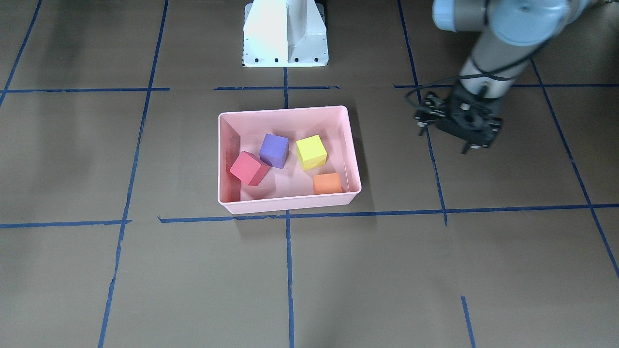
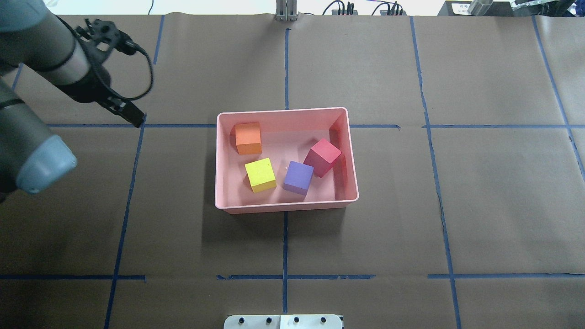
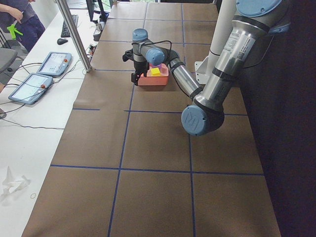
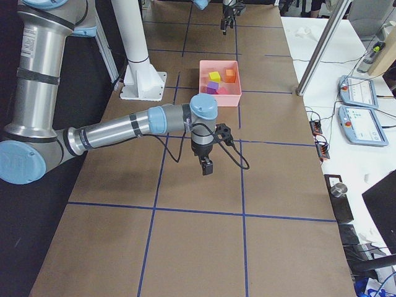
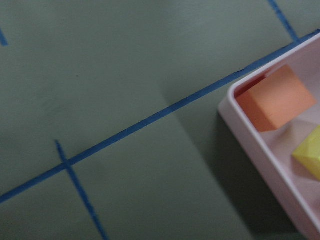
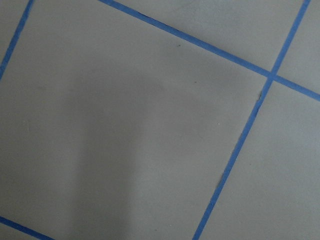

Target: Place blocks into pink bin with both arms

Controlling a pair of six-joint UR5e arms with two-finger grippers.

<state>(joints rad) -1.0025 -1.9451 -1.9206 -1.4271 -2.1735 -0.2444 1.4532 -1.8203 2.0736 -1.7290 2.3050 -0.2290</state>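
The pink bin (image 1: 290,205) (image 2: 285,208) lies at the table's middle. All four blocks lie inside it: red-pink (image 2: 322,156), tilted against a wall, purple (image 2: 298,176), yellow-green (image 2: 260,174) and orange (image 2: 248,137). My left gripper (image 2: 137,121) (image 1: 471,147) hangs empty over bare table well to the left of the bin; its fingers are wide open. The left wrist view shows the bin's corner (image 5: 260,150) with the orange block (image 5: 275,97). My right gripper (image 4: 207,168) shows only in the exterior right view, away from the bin; it is open.
The white pedestal (image 1: 285,34) stands at the robot's side of the table. Blue tape lines (image 2: 285,64) grid the brown table. Control tablets (image 3: 54,63) and cables lie on the white side bench beyond the far edge.
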